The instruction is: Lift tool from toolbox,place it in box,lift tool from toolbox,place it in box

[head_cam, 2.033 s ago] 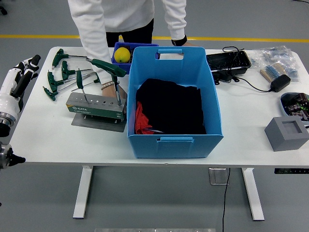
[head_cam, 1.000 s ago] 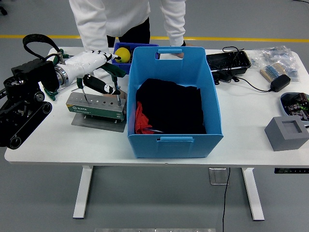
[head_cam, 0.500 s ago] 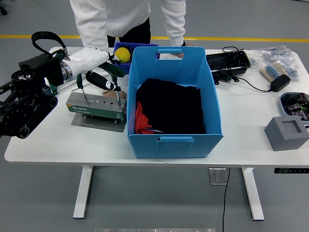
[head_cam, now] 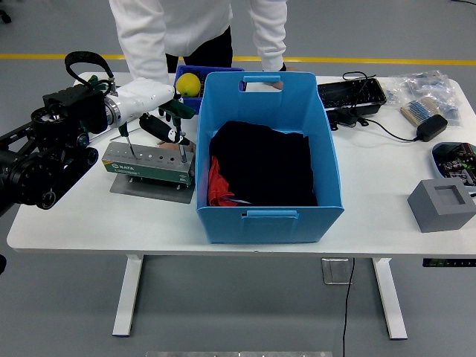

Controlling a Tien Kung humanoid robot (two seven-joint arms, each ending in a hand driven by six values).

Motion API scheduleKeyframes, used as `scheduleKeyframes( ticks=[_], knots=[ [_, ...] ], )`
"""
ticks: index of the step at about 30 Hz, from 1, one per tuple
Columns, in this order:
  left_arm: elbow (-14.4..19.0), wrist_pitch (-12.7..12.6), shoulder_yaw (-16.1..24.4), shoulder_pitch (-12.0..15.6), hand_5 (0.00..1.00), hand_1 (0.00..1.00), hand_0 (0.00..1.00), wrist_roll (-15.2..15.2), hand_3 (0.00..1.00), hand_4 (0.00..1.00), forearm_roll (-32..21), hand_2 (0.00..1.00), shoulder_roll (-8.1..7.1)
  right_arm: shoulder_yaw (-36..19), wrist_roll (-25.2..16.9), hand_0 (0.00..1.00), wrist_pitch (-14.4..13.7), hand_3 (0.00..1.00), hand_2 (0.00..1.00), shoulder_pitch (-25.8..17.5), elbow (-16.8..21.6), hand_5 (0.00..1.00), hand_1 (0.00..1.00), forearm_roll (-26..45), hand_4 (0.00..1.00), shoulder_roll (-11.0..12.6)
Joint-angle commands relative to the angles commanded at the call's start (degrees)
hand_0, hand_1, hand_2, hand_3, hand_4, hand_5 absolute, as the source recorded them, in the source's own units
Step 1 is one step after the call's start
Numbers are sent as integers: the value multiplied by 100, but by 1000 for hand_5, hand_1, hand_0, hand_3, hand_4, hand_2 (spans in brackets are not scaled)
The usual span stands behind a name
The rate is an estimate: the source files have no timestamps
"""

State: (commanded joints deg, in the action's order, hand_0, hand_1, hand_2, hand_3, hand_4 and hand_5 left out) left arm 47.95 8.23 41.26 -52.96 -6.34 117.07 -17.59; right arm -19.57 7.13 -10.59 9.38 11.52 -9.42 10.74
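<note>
A grey-green tool stand (head_cam: 147, 165) sits on a metal plate left of the big blue box (head_cam: 327, 175). Two green T-handle wrenches stand in it: a small one (head_cam: 122, 126) at the left and a larger one (head_cam: 179, 111) at the right. My left hand (head_cam: 162, 131) reaches in from the left over the stand. Its dark fingers (head_cam: 167, 134) are stretched out just under the larger wrench's handle, beside its shaft, holding nothing. The box holds black cloth (head_cam: 260, 160) and something red (head_cam: 216, 186). A person's hand (head_cam: 181, 146) rests by the stand's right end, and the other hand (head_cam: 276, 85) touches the box's far rim.
A small blue bin with a yellow ball (head_cam: 188, 82) stands behind the stand. Right of the box lie a black tray (head_cam: 351, 95), a cable with adapter (head_cam: 431, 127), a brush (head_cam: 420, 109), plastic bags (head_cam: 428, 82), a grey block (head_cam: 440, 205) and a blue tray (head_cam: 454, 158).
My left arm has swung in from the table's left edge to over the tool stand, its hand now under the larger wrench's handle. The person's sleeve is now partly hidden behind my hand.
</note>
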Motion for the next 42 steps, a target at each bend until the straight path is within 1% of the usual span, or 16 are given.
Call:
scheduleKeyframes(
  ticks=[3, 4, 9, 10, 15, 16, 21, 22, 27, 28, 33, 34, 39, 40, 42],
  knots=[
    [-91, -28, -47, -57, 559, 364, 483, 8, 428, 998, 30, 355, 31, 11, -7, 653, 0, 560, 703, 8, 0, 670, 628, 15, 772, 4],
    [-112, -35, -60, -71, 553, 252, 375, 15, 343, 998, 42, 257, 40, 15, -9, 653, 1, 560, 702, 12, -1, 671, 627, 17, 771, 7],
    [-168, -117, -134, -116, 553, 252, 375, 29, 343, 998, 57, 257, 70, 39, -16, 653, 3, 560, 702, 35, -2, 671, 627, 30, 771, 17],
    [-178, -135, -155, -126, 552, 187, 304, 30, 277, 998, 59, 205, 75, 40, -18, 653, 2, 560, 702, 39, -2, 672, 627, 30, 772, 20],
    [-220, -191, -206, -141, 552, 187, 304, 35, 277, 998, 11, 205, 88, 46, -23, 653, 2, 560, 702, 41, -6, 672, 627, 39, 772, 28],
    [-230, -203, -217, -143, 555, 112, 229, 37, 216, 998, -3, 151, 91, 46, -22, 653, 2, 560, 699, 39, -6, 672, 627, 38, 773, 28],
    [-288, -268, -259, -147, 555, 112, 229, 58, 216, 998, -86, 151, 108, 33, -16, 653, 5, 560, 699, 39, -9, 672, 627, 15, 773, 29],
    [-299, -279, -269, -146, 552, 48, 165, 60, 146, 998, -105, 96, 111, 35, -16, 653, 7, 559, 699, 38, -10, 672, 625, 16, 773, 30],
    [-329, -310, -313, -139, 552, 48, 165, 65, 146, 998, -185, 96, 118, 27, -14, 653, 6, 559, 699, 22, -14, 672, 625, 19, 773, 28],
    [-329, -328, -320, -139, 555, 10, 132, 61, 94, 998, -211, 58, 119, 25, -14, 653, 7, 559, 699, 18, -15, 673, 626, 18, 773, 28],
    [-289, -441, -326, -138, 555, 10, 132, 30, 94, 998, -380, 58, 122, -4, -3, 653, 7, 559, 699, -7, -14, 673, 626, -24, 773, 26],
    [-280, -479, -327, -138, 591, 2, 102, 26, 48, 998, -419, 18, 120, -7, -1, 653, 7, 559, 700, -11, -13, 672, 627, -28, 774, 26],
    [-231, -681, -297, -136, 591, 2, 102, -34, 48, 998, -763, 18, 86, -32, 6, 653, 1, 559, 700, -38, -10, 672, 627, -51, 774, 20],
    [-221, -695, -289, -136, 726, 2, 95, -36, 26, 998, -807, 2, 79, -34, 6, 653, 1, 559, 699, -41, -10, 673, 626, -53, 774, 20],
    [-163, -716, -241, -136, 726, 2, 95, -47, 26, 998, -870, 2, 58, -47, 10, 653, -3, 559, 699, -49, -8, 673, 626, -67, 774, 17]
  ],
)
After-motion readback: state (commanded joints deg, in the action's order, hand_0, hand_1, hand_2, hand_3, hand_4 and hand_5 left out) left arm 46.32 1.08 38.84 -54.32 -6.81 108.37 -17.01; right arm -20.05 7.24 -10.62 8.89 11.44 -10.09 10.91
